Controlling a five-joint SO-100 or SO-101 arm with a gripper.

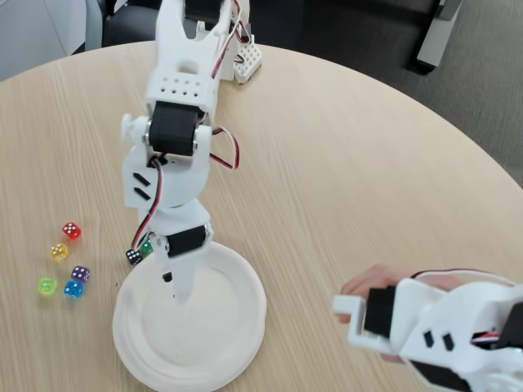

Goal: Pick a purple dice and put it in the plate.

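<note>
- Spanning the whole fixed view: round wooden table [343, 163], pale grain, carrying everything listed below.
- Reaching down from the top edge: white SO-100-type arm [172, 163] with black servos and red-black wiring, tilting toward the lower left.
- Blurring at the lower right: second white arm unit [441, 331] with a person's hand [372, 286] gripping it from behind.
- Lying near the bottom edge: white paper plate [237, 343], shallow rim, holding no die.
- Hanging over the plate's left half: gripper [177, 290], tip pointing down; fingers appearing partly open, with nothing visibly held between them; exact opening impossible to judge from this angle.
- Resting on the table left of the plate, apart from its rim: purple dice [80, 273], just beside a blue die [73, 289].
- Lying nearby: red die [72, 231], yellow die [59, 251], green die [47, 286]; black die [133, 256] and a dark green die [146, 245] partly hiding behind the arm.
- Handling judgement: likely light, rigid, smooth-faced and prone to slipping; gripping two opposite flat faces squarely, approaching from the side away from the blue die.
</note>
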